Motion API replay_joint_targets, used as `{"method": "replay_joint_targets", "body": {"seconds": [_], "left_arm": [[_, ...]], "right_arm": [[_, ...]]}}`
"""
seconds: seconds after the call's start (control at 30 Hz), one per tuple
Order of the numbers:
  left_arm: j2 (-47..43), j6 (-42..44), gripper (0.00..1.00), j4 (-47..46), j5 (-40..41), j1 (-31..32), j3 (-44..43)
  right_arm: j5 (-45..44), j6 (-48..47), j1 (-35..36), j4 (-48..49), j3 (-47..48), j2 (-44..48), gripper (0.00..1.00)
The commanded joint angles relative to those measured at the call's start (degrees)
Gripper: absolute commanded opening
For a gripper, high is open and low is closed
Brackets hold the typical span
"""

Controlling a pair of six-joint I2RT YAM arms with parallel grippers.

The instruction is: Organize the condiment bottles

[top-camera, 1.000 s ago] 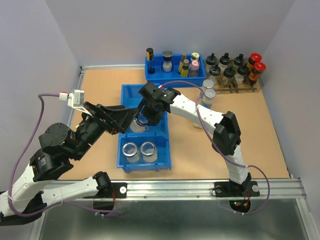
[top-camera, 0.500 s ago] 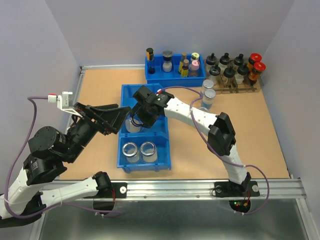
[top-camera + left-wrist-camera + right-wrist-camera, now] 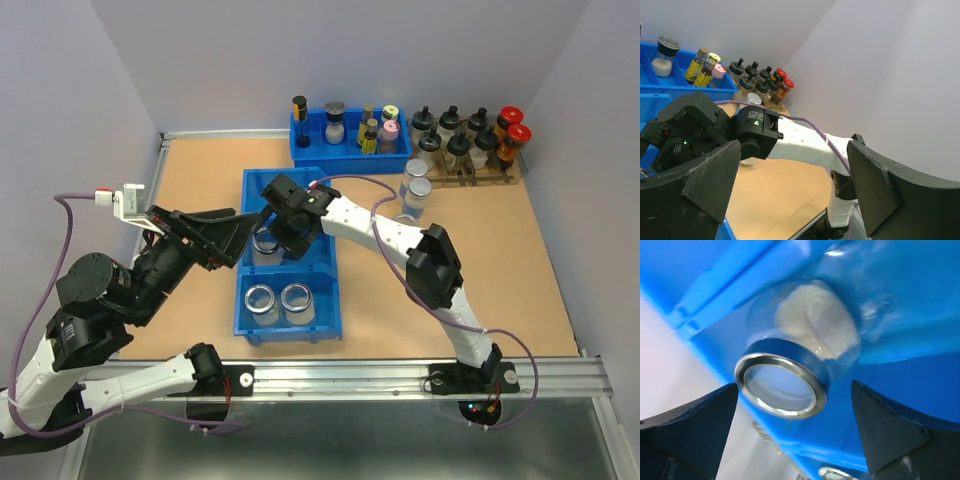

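A clear condiment bottle (image 3: 790,365) with a silvery rim and white powder stands in the middle compartment of the blue bin (image 3: 243,290). My right gripper (image 3: 795,386) is open, a finger on each side of that jar and neither touching it; from above most of the jar shows, just left of the gripper. Two more open jars (image 3: 261,300) (image 3: 297,298) stand in the front compartment. Two pale-lidded jars (image 3: 417,168) (image 3: 418,190) stand on the table to the right. My left gripper (image 3: 238,235) hangs open and empty just left of the bin.
A smaller blue tray (image 3: 300,150) with small spice bottles stands at the back. Right of it is a wooden rack (image 3: 470,178) of black- and red-capped bottles. The right arm (image 3: 805,145) stretches across the table from the right. A raised rail edges the table.
My right gripper has opened and let go of the jar, which now stands in the middle compartment. The left arm drew back a little to the left.
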State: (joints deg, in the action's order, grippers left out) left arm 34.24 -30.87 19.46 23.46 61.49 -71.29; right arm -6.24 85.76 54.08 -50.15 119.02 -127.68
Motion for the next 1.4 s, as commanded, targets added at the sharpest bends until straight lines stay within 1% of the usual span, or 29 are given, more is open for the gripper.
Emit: {"method": "replay_joint_targets", "body": {"seconds": [0.0, 0.2, 0.3, 0.4, 0.43, 0.5, 0.53, 0.57, 0.6, 0.63, 0.7, 0.73, 0.77, 0.87, 0.97, 1.03, 1.13, 1.23, 1.37], "left_arm": [[-0.75, 0.55, 0.99, -1.62, 0.88, -0.06, -1.13], [-1.02, 0.20, 0.99, -1.53, 0.88, -0.06, -1.31], [-0.93, 0.20, 0.99, -1.45, 0.88, 0.03, -1.75], [-0.67, 0.29, 0.99, -1.62, 0.80, -0.06, -2.28], [-0.49, 0.37, 0.99, -1.71, 0.79, -0.06, -2.45], [-0.23, 0.46, 0.99, -1.97, 0.80, -0.06, -2.80], [0.04, 0.46, 0.99, -2.15, 0.79, 0.03, -2.89], [0.30, 0.55, 0.99, -2.41, 0.62, -0.06, -2.98], [0.48, 0.55, 0.99, -2.50, 0.53, -0.06, -3.07], [1.00, 0.55, 0.99, -2.85, 0.36, -0.06, -3.16], [1.62, 0.64, 0.99, -3.20, -0.26, -0.06, -3.24], [2.32, 0.64, 0.99, -3.38, -0.52, -0.06, -3.42], [2.67, 0.73, 0.99, -3.47, -0.61, -0.06, -3.51], [3.99, 0.81, 0.99, -3.73, -1.31, 0.03, -3.77], [4.96, 0.64, 0.99, -3.64, -2.19, -0.06, -3.77], [5.75, 0.29, 0.99, -3.73, -2.54, -0.06, -3.60], [6.54, 0.02, 0.99, -3.82, -2.81, -0.06, -3.42], [6.80, -0.42, 0.99, -3.99, -3.25, -0.06, -3.42], [6.46, -0.85, 0.99, -3.91, -3.07, -0.06, -3.42]], "right_arm": [[1.14, -1.47, 0.50, 3.57, 6.39, 0.76, 1.00], [2.98, -5.41, 0.50, 4.71, 7.10, 2.25, 1.00], [4.04, -8.32, 0.41, 5.33, 6.75, 5.05, 1.00], [4.04, -11.04, 0.23, 5.59, 1.85, 9.01, 1.00], [4.48, -12.79, -0.03, 5.85, 0.17, 11.98, 1.00], [4.83, -15.60, -0.73, 6.47, -5.18, 16.99, 1.00], [4.49, -16.66, -1.00, 6.47, -6.77, 17.02, 1.00], [4.05, -17.98, -1.70, 6.47, -10.88, 20.94, 1.00], [3.35, -19.73, -2.05, 6.47, -12.57, 22.63, 1.00], [1.95, -25.06, -3.01, 6.38, -14.50, 25.95, 1.00], [0.54, -32.28, -4.33, 5.60, -20.56, 29.05, 1.00], [-2.61, -35.45, -5.30, 4.02, -22.67, 30.37, 1.00], [-2.90, -37.14, -6.78, 1.75, -24.87, 31.60, 1.00], [-3.77, -42.15, -16.52, -0.82, -33.92, 36.70, 1.00], [-8.51, -47.24, -22.25, -2.49, -38.15, 40.39, 1.00], [-10.28, -51.36, -25.50, -3.46, -38.69, 41.02, 1.00], [-11.68, -57.16, -27.36, -3.55, -38.69, 40.23, 1.00], [-9.41, -60.96, -30.52, -3.46, -37.64, 38.22, 1.00], [-7.91, -63.43, -32.28, -3.46, -35.53, 35.49, 1.00]]}}
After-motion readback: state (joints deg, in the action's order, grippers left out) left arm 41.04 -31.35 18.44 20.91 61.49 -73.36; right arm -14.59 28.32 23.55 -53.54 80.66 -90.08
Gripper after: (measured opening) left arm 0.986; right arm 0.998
